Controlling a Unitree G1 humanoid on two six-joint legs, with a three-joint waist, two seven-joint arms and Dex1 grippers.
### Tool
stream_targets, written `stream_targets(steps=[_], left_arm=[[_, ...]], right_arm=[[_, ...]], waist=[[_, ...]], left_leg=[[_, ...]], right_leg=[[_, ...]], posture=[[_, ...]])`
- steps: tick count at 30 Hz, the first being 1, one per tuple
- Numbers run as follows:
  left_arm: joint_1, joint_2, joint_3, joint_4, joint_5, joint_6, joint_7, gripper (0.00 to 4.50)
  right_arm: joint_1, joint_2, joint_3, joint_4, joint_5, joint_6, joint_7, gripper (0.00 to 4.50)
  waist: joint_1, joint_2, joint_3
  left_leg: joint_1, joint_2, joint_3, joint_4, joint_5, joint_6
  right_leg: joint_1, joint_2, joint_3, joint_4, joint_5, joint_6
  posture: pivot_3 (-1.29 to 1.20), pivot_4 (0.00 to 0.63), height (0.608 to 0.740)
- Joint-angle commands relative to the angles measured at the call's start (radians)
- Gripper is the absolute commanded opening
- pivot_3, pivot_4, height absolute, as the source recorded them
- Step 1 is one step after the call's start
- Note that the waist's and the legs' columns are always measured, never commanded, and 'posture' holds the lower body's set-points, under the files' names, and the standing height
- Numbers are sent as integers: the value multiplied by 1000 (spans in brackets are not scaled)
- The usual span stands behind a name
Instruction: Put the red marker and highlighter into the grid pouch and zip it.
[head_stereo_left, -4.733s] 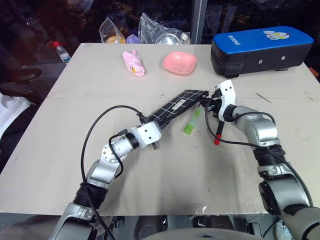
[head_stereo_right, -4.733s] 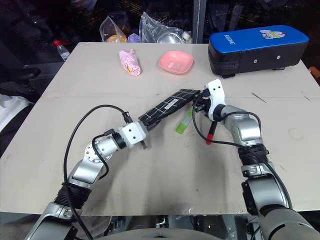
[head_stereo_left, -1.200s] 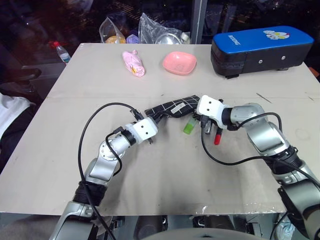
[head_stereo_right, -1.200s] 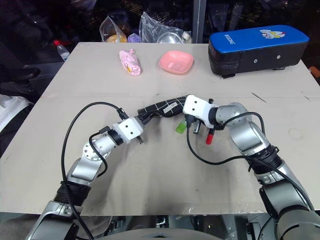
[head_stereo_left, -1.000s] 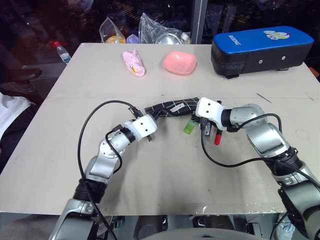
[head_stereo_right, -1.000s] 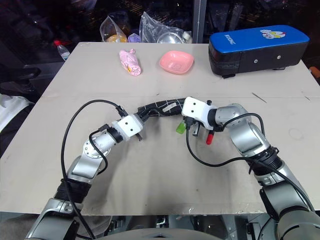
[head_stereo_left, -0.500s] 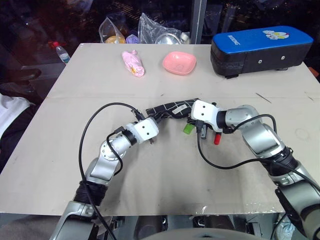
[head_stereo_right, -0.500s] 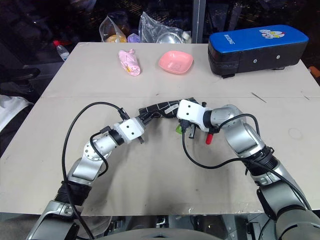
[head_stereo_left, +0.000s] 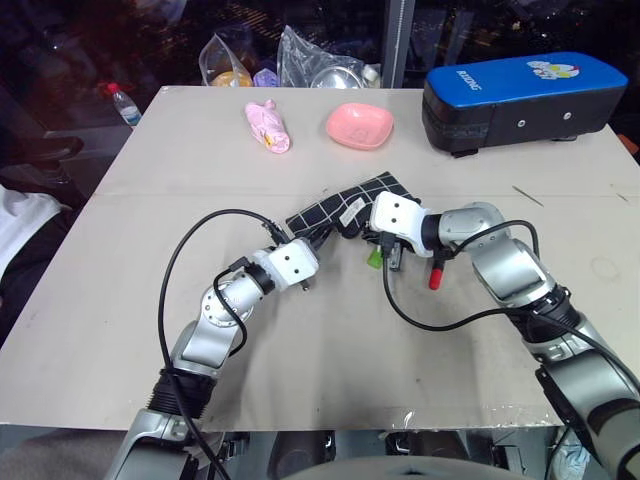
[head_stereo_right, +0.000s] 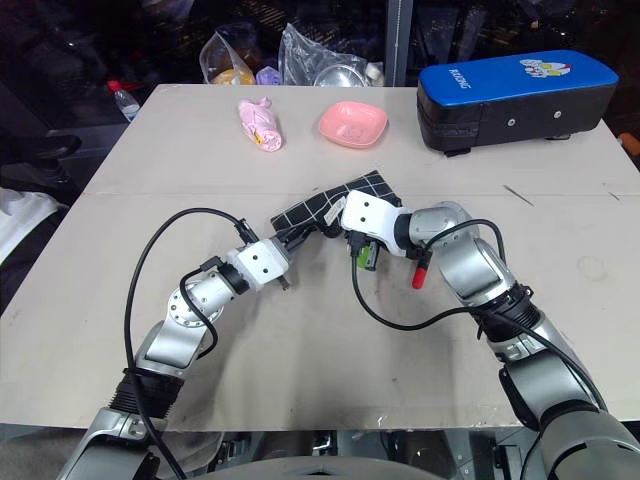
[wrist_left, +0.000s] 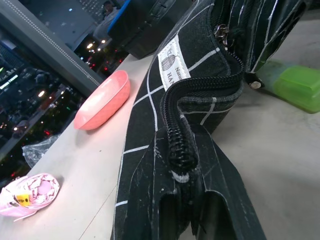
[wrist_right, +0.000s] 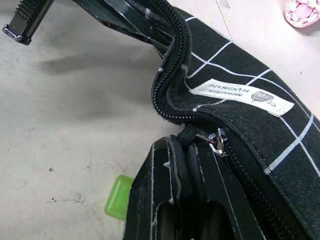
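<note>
The grid pouch (head_stereo_left: 352, 205), black with white lines and a white label (wrist_right: 242, 93), is held up over the middle of the table between both grippers. My left gripper (head_stereo_left: 308, 238) is shut on the pouch's near left end (wrist_left: 186, 165). My right gripper (head_stereo_left: 352, 226) is shut on the black cord of the zipper pull (wrist_right: 212, 139), close to the left gripper. The lime-green highlighter (head_stereo_left: 374, 257) lies on the table under the right hand, mostly hidden. To its right lies the red marker (head_stereo_left: 436, 275), partly behind the right forearm.
A big blue-topped black case (head_stereo_left: 520, 95) stands at the back right. A pink bowl (head_stereo_left: 358, 125) and a pink wrapped object (head_stereo_left: 268, 127) sit at the back middle. Plastic bags (head_stereo_left: 300, 55) and a bottle (head_stereo_left: 122, 103) are beyond the far edge.
My right gripper has slid left along the pouch's zipper edge toward the left gripper. The pouch, bunched into a narrow arc before, now shows its broad gridded face.
</note>
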Motion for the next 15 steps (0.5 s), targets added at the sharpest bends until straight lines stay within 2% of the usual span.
stream_targets(steps=[1,15], left_arm=[[-14,-7,49,-59,18,10,70,0],[-21,-19,-7,-55,25,-32,53,0]], right_arm=[[-7,2,13,-64,37,-14,46,18],[-26,36,19,-58,40,-10,37,18]], waist=[[0,0,0],[0,0,0]], left_leg=[[0,0,0,0,0,0],[0,0,0,0,0,0]], right_leg=[[0,0,0,0,0,0],[0,0,0,0,0,0]], posture=[[0,150,740],[0,150,740]])
